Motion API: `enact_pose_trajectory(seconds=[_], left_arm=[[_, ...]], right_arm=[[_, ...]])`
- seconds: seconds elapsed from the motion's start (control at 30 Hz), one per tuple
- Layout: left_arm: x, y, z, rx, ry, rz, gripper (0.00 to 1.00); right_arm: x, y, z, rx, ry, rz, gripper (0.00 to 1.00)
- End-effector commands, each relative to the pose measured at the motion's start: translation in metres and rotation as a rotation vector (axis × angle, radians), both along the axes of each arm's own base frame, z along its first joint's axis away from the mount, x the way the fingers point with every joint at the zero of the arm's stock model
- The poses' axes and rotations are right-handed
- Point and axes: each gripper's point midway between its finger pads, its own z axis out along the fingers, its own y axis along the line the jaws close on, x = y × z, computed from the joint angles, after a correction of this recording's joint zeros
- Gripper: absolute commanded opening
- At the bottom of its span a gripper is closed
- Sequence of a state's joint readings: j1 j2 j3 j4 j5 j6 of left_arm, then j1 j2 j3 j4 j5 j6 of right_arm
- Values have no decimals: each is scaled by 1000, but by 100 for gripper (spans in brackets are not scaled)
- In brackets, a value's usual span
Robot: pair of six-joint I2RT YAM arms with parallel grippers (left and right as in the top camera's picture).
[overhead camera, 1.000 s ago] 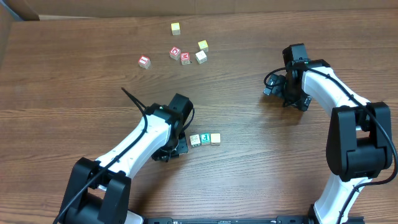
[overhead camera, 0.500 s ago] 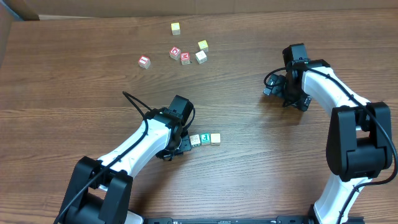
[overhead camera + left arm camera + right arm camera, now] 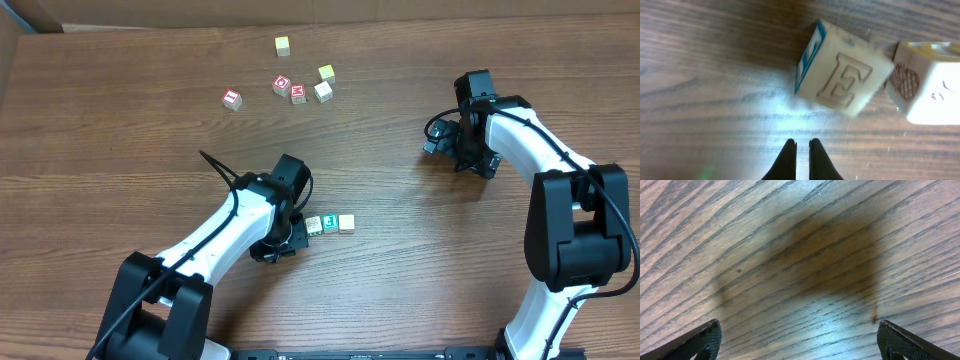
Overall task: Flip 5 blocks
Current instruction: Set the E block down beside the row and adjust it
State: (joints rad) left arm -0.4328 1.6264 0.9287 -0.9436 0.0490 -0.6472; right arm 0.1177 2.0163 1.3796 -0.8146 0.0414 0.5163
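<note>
Brown wood-grain table (image 3: 120, 150) carries a close row: whitish wooden alphabet cube (image 3: 313, 226), green-faced cube (image 3: 329, 225), pale yellowish cube (image 3: 346, 222), just beside the closed, empty left gripper (image 3: 802, 148). Right gripper (image 3: 800, 337) gapes wide, holding nothing.

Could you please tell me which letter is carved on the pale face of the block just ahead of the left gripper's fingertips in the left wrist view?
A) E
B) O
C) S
A: in the left wrist view the tilted block ahead of the shut left gripper shows a carved E on its pale face.
</note>
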Motion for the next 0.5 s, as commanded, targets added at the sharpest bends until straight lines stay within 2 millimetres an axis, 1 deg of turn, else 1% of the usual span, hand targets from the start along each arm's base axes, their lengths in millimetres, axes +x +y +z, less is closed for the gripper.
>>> enact_pose_trajectory(seconds=[0.0,0.1,0.23,0.33,0.47], left_arm=[[26,-3,27,-14,-66,-17,4],[36,3,40,25,-94,-21,4],[44,19,41,118,-136,-21,4],[46,29,38,174,-159,-16,4],[40,31,25,177,-152,1,4]], right_arm=[[-1,-2,0,-10,-2,-3,100],[-1,-2,0,-10,-2,-3,100],[-1,-2,0,-10,-2,-2,100],[-1,-2,0,-10,-2,-3,100],[-1,-2,0,-10,-2,-3,100]])
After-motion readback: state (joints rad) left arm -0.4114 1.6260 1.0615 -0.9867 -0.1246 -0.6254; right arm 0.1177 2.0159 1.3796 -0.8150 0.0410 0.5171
